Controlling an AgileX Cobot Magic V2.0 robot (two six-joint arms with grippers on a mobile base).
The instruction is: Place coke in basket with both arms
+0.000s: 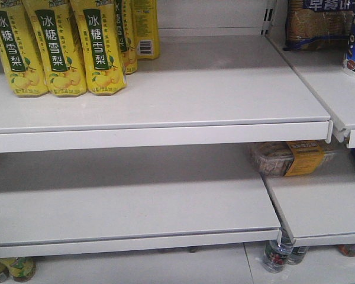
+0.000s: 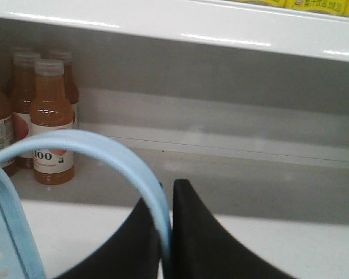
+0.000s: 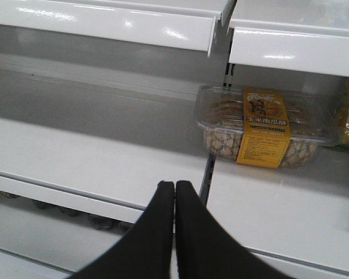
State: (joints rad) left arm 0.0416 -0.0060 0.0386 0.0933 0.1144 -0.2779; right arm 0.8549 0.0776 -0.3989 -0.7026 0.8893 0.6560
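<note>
Left gripper (image 2: 166,232): clamped on the basket handle (image 2: 104,151); a slip drops the basket (image 2: 6,232).
Right gripper (image 3: 174,226): pressed together, empty, at the shelf's (image 3: 75,157) front edge.
Coke: not visible in any view; the search risks bumping the snack box (image 3: 262,125).

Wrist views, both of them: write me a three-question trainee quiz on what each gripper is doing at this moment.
1. True or false: the left gripper is shut on the pale blue basket handle.
2. What does the right gripper hold?
A. the clear snack box
B. a juice bottle
C. nothing
3. Fill in: the orange juice bottles stand on a shelf to the ___ in the left wrist view.

Key
1. True: the handle runs down between the closed jaws.
2. C: its jaws are pressed together with nothing between them; the box sits apart on the shelf.
3. left
</note>
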